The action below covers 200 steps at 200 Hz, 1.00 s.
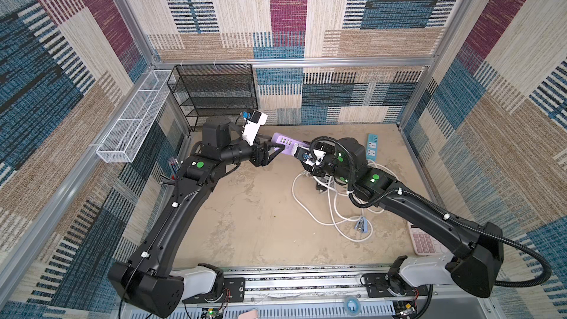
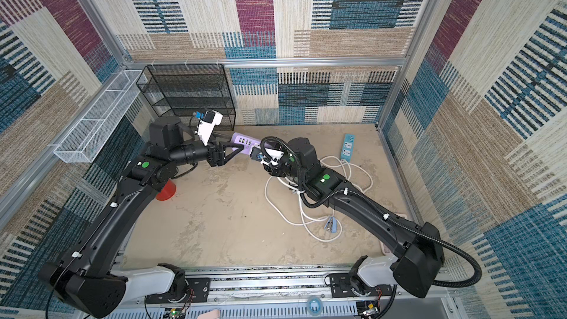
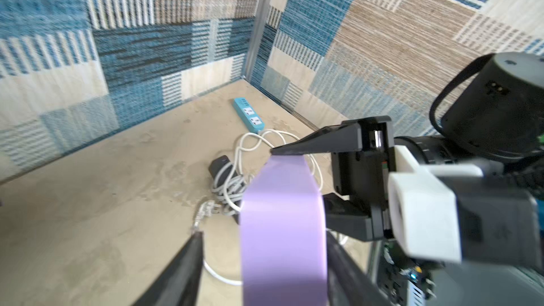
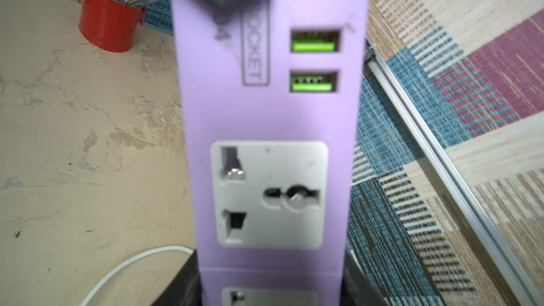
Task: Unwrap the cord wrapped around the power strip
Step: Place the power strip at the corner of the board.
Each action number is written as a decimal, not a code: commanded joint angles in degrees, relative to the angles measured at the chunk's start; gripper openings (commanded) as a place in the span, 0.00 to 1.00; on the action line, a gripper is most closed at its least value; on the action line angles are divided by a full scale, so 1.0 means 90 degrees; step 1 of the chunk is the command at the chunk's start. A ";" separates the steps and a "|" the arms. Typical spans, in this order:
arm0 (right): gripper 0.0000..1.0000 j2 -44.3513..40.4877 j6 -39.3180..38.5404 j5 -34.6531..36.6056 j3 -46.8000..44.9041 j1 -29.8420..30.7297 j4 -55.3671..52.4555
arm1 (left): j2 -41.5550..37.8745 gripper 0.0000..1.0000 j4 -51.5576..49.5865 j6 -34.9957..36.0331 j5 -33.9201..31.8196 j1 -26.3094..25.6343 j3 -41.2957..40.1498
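Plainly lilac power strip (image 4: pixel 265 113), green ports (image 4: pixel 314 42)

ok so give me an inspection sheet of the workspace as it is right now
surface: beige table, stained and scuffed
job's things: purple power strip held off the table, no cord turns seen on it
clutter: blue power strip, red pen cup, pink calculator, clip
end effectors: left end effector open, its fingers flanking one end of the purple strip; right end effector shut on the other end
cables: white cord in loose loops on the table; black hose, corrugated
surroundings: black mesh shelf, white mesh basket, carpet-patterned walls
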 commanded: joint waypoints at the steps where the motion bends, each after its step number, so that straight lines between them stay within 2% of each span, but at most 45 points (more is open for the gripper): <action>1: 0.17 -0.0038 0.0692 0.0086 -0.0146 -0.0118 0.0412 | -0.0276 0.99 0.0864 -0.0045 -0.0771 0.0068 -0.0274; 33: 0.16 0.0078 0.1806 -0.0184 -0.0360 -0.1036 0.0578 | -0.0650 1.00 0.1345 -0.0145 -0.1462 0.0196 -0.0661; 52: 0.11 0.0076 0.2555 -0.0056 -0.0593 -0.1756 0.0823 | -0.0724 0.99 0.1389 -0.0084 -0.1720 0.0210 -0.0734; 79: 0.16 0.0089 0.3479 0.0666 -0.0978 -0.2586 0.1117 | -0.0737 0.99 0.1349 -0.0011 -0.1862 0.0226 -0.0751; 101: 0.15 0.0061 0.4209 0.0994 -0.1346 -0.3357 0.1222 | -0.0766 0.99 0.1347 0.0002 -0.1891 0.0221 -0.0759; 136: 0.15 0.0316 0.5236 0.0503 -0.1773 -0.4857 0.1439 | -0.0761 0.99 0.1350 0.0022 -0.1882 0.0220 -0.0766; 161: 0.15 0.0995 0.5485 0.0274 -0.1538 -0.5548 0.1399 | -0.0760 0.99 0.1337 0.0055 -0.1909 0.0221 -0.0762; 200: 0.14 0.2292 0.5447 0.0164 -0.0689 -0.5954 0.1168 | -0.0754 0.99 0.1311 0.0094 -0.1925 0.0230 -0.0763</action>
